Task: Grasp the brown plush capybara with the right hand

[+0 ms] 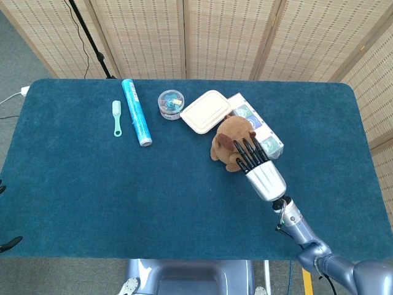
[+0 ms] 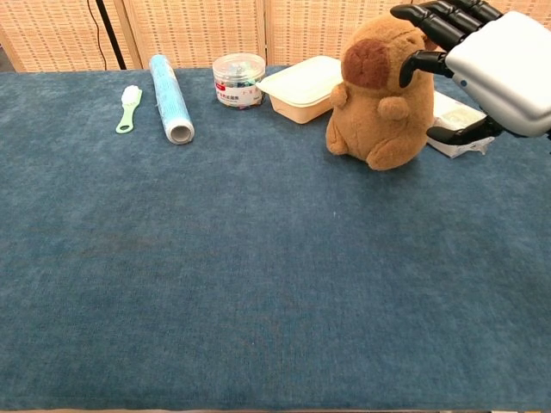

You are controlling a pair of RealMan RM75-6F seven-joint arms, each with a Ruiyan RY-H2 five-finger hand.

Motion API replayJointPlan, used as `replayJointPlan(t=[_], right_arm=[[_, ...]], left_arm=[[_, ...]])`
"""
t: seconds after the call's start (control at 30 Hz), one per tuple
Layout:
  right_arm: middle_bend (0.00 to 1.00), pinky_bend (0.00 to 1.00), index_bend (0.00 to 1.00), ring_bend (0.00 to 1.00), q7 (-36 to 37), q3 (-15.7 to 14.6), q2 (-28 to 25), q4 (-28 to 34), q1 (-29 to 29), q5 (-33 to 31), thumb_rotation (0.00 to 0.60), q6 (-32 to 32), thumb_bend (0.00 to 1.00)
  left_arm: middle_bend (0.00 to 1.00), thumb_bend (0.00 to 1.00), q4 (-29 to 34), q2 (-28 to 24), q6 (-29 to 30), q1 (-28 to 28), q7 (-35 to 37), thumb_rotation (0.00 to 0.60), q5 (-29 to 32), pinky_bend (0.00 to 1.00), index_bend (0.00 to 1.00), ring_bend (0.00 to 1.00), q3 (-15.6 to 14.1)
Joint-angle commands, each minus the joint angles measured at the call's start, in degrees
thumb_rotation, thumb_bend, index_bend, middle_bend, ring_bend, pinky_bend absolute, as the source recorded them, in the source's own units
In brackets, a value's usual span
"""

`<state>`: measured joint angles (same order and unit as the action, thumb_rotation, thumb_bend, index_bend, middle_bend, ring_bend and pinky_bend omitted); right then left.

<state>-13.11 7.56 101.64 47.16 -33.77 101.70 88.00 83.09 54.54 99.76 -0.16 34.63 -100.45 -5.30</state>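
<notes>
The brown plush capybara (image 1: pixel 226 142) (image 2: pixel 377 96) sits upright on the blue table (image 1: pixel 123 184), right of centre towards the back. My right hand (image 1: pixel 258 167) (image 2: pixel 495 62) hovers at its right side, fingers (image 2: pixel 430 21) spread and reaching over the top of its head, thumb low beside its flank. The fingers are not closed around the toy. At the left edge of the head view only dark fingertips (image 1: pixel 7 244) of my left hand show, far apart and holding nothing.
Behind the capybara lie a white lidded box (image 1: pixel 205 111) (image 2: pixel 301 88) and a wrapped tissue pack (image 1: pixel 259 128) (image 2: pixel 458 122). Further left stand a clear round jar (image 1: pixel 171 104), a blue film roll (image 1: pixel 136 112) and a green brush (image 1: pixel 116 118). Wicker screens close off the back.
</notes>
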Motion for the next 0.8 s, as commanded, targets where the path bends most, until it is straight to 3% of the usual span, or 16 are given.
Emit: replayJointPlan(t=[0.03, 0.4, 0.8], right_arm=[[0.00, 0.06, 0.38, 0.00, 0.5, -0.1, 1.4, -1.9, -1.1, -0.1, 0.600, 0.0, 0.34], [0.00, 0.06, 0.38, 0.00, 0.0, 0.0, 3.8, -5.5, -3.4, -1.1, 0.600, -0.3, 0.37], [0.00, 0.06, 0.38, 0.00, 0.5, -1.7, 7.5, -13.5, -5.8, -1.0, 0.600, -1.1, 0.37]], left_arm=[[0.00, 0.00, -0.1, 0.0, 0.0, 0.0, 0.0, 0.600, 0.0, 0.00, 0.00, 0.00, 0.0], [0.00, 0.00, -0.4, 0.0, 0.2, 0.1, 0.8, 0.600, 0.1, 0.00, 0.00, 0.00, 0.1], [0.00, 0.00, -0.9, -0.2, 0.2, 0.0, 1.9, 0.600, 0.0, 0.00, 0.00, 0.00, 0.0]])
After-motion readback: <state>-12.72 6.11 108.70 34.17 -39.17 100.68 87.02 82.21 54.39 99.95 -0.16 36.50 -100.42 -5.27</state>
